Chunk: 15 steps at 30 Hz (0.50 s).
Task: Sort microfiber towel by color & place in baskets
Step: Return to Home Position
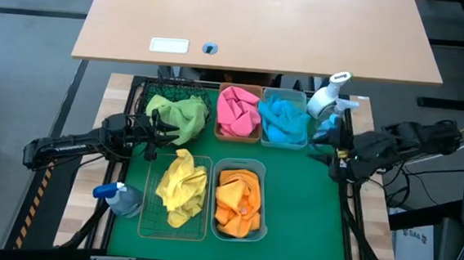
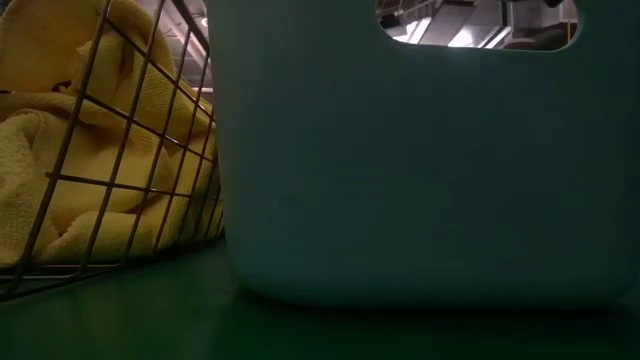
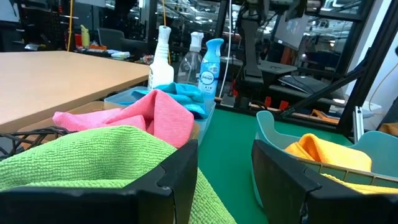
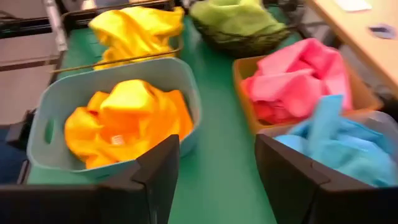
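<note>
Five baskets stand on the green mat, each with one towel inside. The green towel (image 1: 177,114) fills the dark wire-mesh basket (image 1: 163,88). The pink towel (image 1: 237,110) is in the amber bin, the blue towel (image 1: 284,119) in the blue bin. The yellow towel (image 1: 181,188) lies in the rectangular wire basket (image 2: 120,150), the orange towel (image 1: 238,200) in the pale blue bin (image 2: 420,170). My left gripper (image 1: 165,129) stands open and level beside the green towel. My right gripper (image 1: 326,148) is open and empty at the mat's right edge, tipped down toward the bins (image 4: 217,180).
A white spray bottle (image 1: 331,96) stands at the far right corner by the blue bin, and a blue spray bottle (image 1: 117,197) stands at the mat's near left. A wooden table (image 1: 256,25) lies beyond the far edge. Bare mat (image 1: 305,201) shows right of the orange towel's bin.
</note>
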{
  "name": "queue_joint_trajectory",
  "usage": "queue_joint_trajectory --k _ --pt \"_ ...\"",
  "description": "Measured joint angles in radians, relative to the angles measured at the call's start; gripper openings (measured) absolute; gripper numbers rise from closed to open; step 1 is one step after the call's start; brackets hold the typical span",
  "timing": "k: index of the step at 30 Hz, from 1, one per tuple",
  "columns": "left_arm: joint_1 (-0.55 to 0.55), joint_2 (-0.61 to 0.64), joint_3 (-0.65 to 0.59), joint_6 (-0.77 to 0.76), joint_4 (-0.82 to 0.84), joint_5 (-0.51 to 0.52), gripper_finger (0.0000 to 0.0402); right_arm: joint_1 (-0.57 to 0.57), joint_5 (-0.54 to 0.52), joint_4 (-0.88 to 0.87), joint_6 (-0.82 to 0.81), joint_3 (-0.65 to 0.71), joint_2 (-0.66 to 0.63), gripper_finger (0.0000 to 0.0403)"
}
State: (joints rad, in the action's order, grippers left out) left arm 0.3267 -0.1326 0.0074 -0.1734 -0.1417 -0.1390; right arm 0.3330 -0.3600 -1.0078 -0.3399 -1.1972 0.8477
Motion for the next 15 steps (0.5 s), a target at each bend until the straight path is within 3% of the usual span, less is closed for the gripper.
queue_joint_trajectory --k 15 --pt "0.0 0.0 0.0 0.0 -0.001 0.0 0.0146 0.196 0.001 0.574 0.039 0.574 -0.103 0.0209"
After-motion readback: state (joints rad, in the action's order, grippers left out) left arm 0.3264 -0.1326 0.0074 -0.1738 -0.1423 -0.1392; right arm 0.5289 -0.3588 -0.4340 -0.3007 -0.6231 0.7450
